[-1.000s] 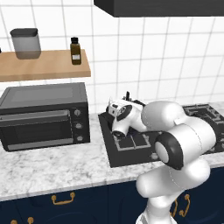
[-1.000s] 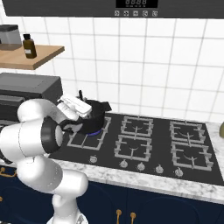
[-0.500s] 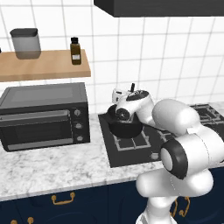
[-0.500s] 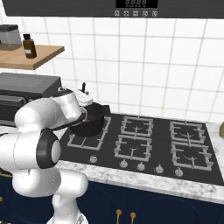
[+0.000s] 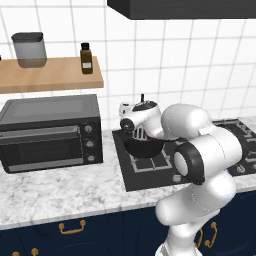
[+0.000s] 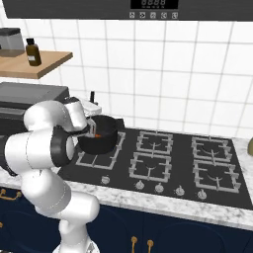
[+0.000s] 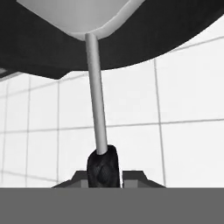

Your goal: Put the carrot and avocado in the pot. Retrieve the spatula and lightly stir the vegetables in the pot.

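The black pot [image 5: 146, 146] [image 6: 102, 139] stands on the stove's back-left burner. Inside it shows an orange bit, the carrot [image 6: 99, 134]. The avocado is hidden. My gripper [image 5: 133, 123] [image 6: 88, 126] [image 7: 105, 176] hangs at the pot's left rim, shut on the dark handle of the spatula [image 7: 103, 165]. The spatula's thin shaft runs to its light-grey blade [image 7: 83, 15] [image 5: 139, 134], which dips into the pot's mouth. The handle's end sticks up behind the hand [image 5: 142, 98] [image 6: 92, 95].
A black toaster oven [image 5: 47, 130] stands on the marble counter left of the stove. Above it a wooden shelf [image 5: 50, 75] holds a jar and a brown bottle. More burners [image 6: 210, 163] lie to the right. A range hood [image 5: 180, 7] hangs overhead.
The hand has swung around over the pot with the spatula, lifting and staying raised at the left rim. The arm's elbow has come forward. The jaws stay shut on the handle.
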Motion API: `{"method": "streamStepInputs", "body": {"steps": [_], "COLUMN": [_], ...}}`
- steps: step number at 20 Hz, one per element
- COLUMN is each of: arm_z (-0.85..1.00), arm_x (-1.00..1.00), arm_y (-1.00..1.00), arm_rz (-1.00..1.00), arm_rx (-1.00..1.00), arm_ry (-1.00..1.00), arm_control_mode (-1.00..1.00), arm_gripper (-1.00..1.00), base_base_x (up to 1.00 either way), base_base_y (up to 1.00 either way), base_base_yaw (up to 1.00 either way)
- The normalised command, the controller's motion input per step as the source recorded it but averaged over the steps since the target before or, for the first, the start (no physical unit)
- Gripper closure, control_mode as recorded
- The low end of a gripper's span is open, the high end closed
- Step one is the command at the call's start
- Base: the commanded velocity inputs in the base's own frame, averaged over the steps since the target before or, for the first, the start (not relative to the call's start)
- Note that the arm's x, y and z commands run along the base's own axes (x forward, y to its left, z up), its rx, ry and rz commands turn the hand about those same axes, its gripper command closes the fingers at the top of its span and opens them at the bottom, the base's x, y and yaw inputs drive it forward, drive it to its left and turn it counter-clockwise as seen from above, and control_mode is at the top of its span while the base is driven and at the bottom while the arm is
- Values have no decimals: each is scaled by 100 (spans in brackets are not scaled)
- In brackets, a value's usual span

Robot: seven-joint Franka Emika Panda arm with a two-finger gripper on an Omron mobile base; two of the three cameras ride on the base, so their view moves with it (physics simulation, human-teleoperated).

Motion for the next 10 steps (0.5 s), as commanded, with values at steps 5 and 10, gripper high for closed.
{"method": "streamStepInputs", "body": {"steps": [5,10], "arm_z": [-7,-24], "arm_x": [29,-8], "arm_y": [-4,-38], "arm_rz": [-12,-6], "arm_rx": [-12,0], "arm_ry": [-46,-33], "arm_control_mode": [-100,-100], "arm_gripper": [100,100], "base_base_x": [0,0], "base_base_y": [0,0], "base_base_yaw": [0,0]}}
